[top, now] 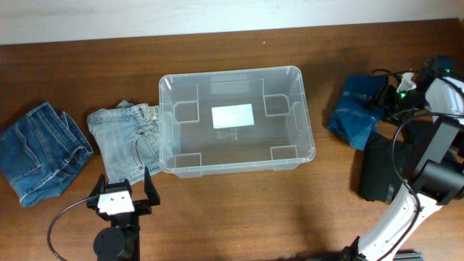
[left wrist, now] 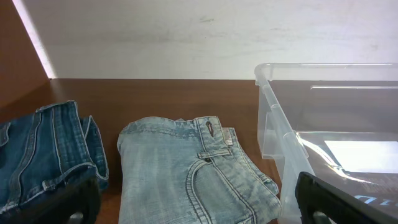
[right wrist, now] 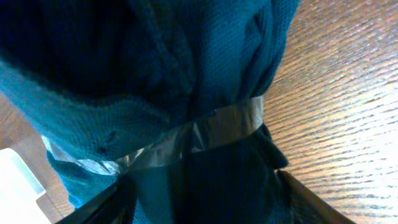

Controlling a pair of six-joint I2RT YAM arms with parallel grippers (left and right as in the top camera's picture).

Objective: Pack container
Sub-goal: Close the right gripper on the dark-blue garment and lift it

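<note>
A clear plastic container (top: 166, 123) sits empty in the middle of a brown wooden table (top: 326, 210), a white label showing through its base. Seen from overhead, its long axis runs left to right.

The left tool (top: 123, 185) hangs near the container's front-left corner, its fingers spread wide and holding nothing. Folded light-blue jeans (top: 127, 141) lie straight ahead of it, pressed against the container's short left wall. Darker blue jeans (top: 40, 154) lie further left, close beside the light pair.

On the far side, a crumpled teal knit garment (top: 357, 110) lies on the table, apart from the container's short right wall. The right tool (right wrist: 199, 208) is down over it. Its wrist camera is filled with teal cloth bunched between two dark fingers (right wrist: 99, 205); whether they are pinching the cloth cannot be told.

The container lies to the right arm's left, across a strip of bare table. Packing the teal garment would likely mean lifting it over the right-hand rim. The left arm is nearer both pairs of jeans.
</note>
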